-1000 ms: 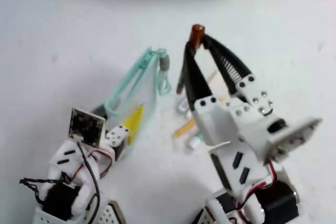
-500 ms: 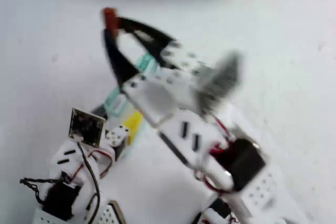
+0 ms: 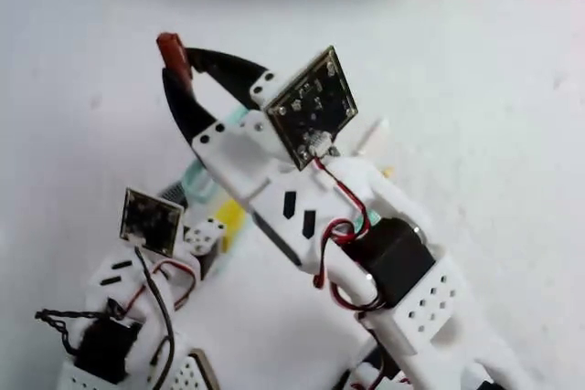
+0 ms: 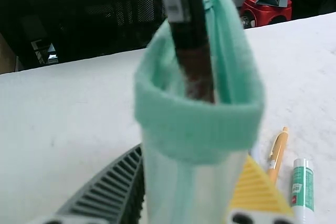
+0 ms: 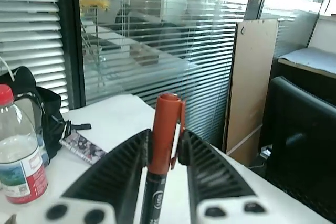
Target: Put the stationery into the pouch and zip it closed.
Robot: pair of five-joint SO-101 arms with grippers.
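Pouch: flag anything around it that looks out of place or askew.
Nothing looks spilled or damaged. The marker has its lower end inside the open pouch, most of it sticking out, gripped by the right pincer. An orange pen and a green-and-white tube lie on the table beside the pouch, not in it.

The high view looks steeply down on the white tabletop from above, with both arms' bases at its near edge. The left wrist view sits low and very close, facing along the left fingers into the mouth of the pouch, with a dark room beyond. The right wrist view faces nearly level along the right fingers towards window blinds. All three views share the marker.
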